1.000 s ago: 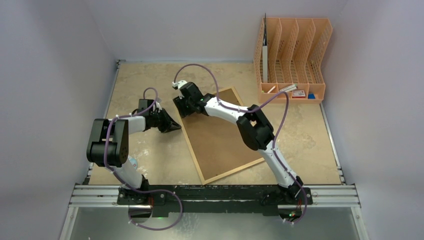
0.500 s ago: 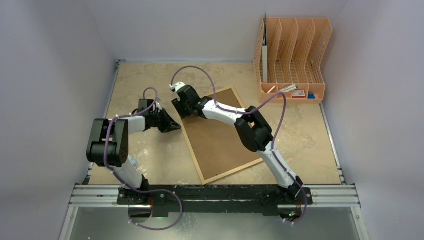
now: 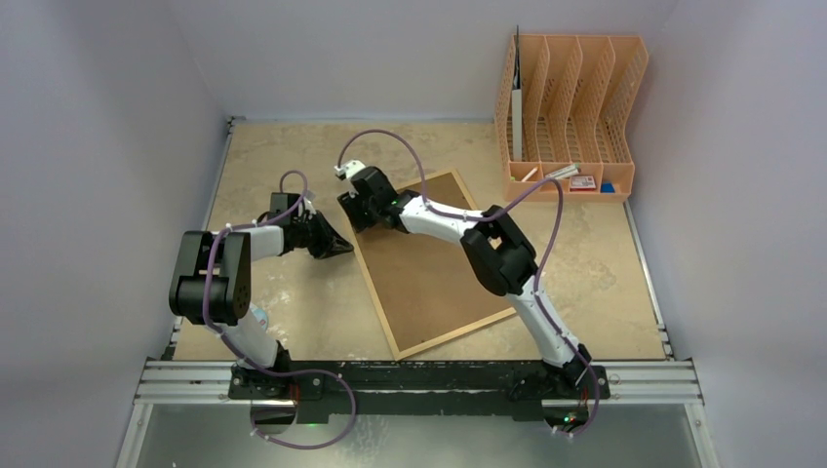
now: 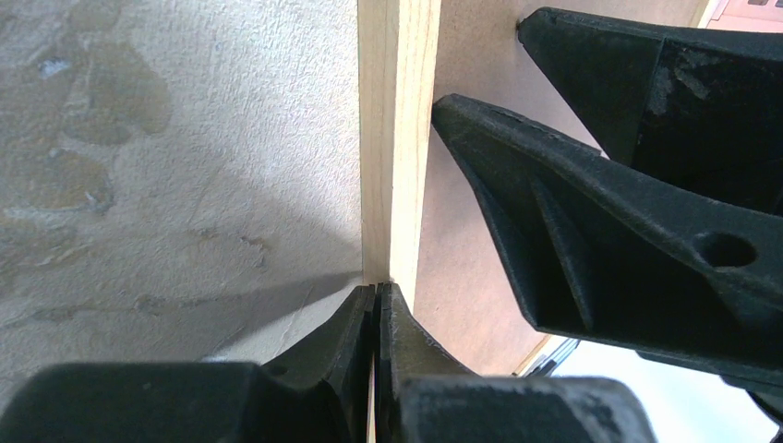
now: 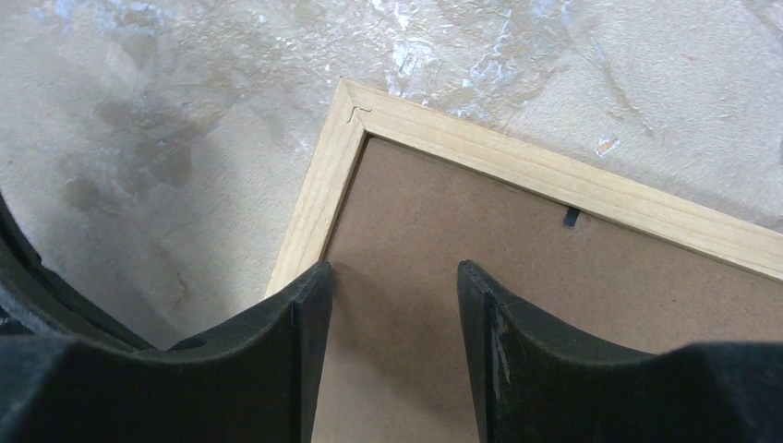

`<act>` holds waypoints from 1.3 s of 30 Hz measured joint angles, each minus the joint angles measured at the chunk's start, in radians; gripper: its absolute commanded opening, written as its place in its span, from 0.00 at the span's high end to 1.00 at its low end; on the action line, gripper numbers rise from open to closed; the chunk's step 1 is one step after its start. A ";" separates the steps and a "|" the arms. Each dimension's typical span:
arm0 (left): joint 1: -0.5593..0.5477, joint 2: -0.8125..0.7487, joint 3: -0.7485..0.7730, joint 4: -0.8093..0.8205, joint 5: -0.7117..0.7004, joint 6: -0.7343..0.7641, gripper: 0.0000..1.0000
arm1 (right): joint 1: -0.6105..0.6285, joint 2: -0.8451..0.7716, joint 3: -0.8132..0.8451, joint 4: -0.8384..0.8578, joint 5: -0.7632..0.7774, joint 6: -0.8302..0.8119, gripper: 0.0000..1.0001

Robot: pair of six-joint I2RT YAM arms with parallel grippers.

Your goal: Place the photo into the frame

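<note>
The frame [image 3: 429,263] lies on the table with its brown fibreboard back up and its thin light-wood border [image 5: 517,157] around it. My right gripper [image 3: 359,210] is open above the frame's far left corner. In the right wrist view its [image 5: 394,272] fingers straddle bare backing just inside the border. My left gripper [image 3: 343,249] is shut, and its tips [image 4: 377,291] meet the frame's left wooden edge [image 4: 397,138]. The right gripper's black fingers [image 4: 591,231] show beyond that edge in the left wrist view. The photo is hidden or out of view.
An orange plastic file organiser [image 3: 571,107] stands at the back right with small items in its front tray. Side walls close in the table on the left and right. A metal rail [image 3: 419,380] runs along the near edge.
The right wrist has shifted slightly to the right over the frame's far corner. The left arm has not moved.
</note>
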 measured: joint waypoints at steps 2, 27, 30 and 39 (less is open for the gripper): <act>0.000 0.001 0.001 0.000 0.001 0.000 0.93 | -0.012 -0.006 -0.009 0.007 -0.038 -0.002 0.45; 0.013 0.045 0.047 -0.053 0.030 0.000 0.89 | -0.028 0.009 0.033 -0.045 -0.103 -0.017 0.42; 0.013 0.045 0.047 -0.053 0.030 0.000 0.89 | -0.024 0.011 0.037 -0.051 -0.085 -0.017 0.43; 0.013 0.045 0.047 -0.052 0.031 0.000 0.89 | -0.019 0.024 0.068 -0.084 -0.075 -0.016 0.42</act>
